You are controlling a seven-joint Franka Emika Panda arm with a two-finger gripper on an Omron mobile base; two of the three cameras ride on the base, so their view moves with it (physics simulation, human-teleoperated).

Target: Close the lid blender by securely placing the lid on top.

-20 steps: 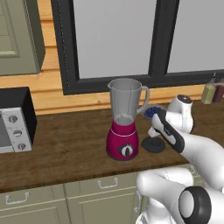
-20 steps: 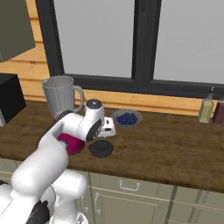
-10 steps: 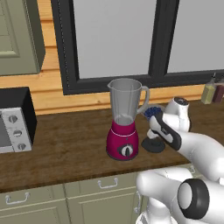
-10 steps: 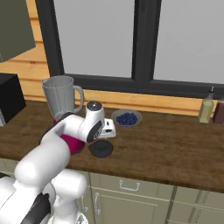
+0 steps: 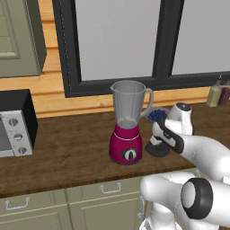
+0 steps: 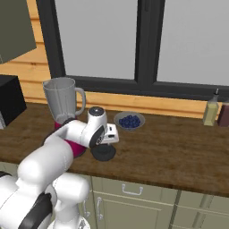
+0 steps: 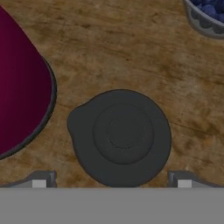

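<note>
One black lid (image 7: pixel 121 136) flat on counter (image 7: pixel 131 48), beside blender (image 5: pixel 128 123), hand (image 7: pixel 111 183) spread wide above it.

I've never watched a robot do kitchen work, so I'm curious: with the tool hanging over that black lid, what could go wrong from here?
1. The lid lies flat on the counter, so the open tool may struggle to get a hold on its low edge and could slip off.
2. The blender base sits close beside the lid; a finger could bump it on the way down.
3. The jar is tall and narrow, so a slightly off-centre lid might tip off its rim, perhaps toward the bowl of berries.
</note>
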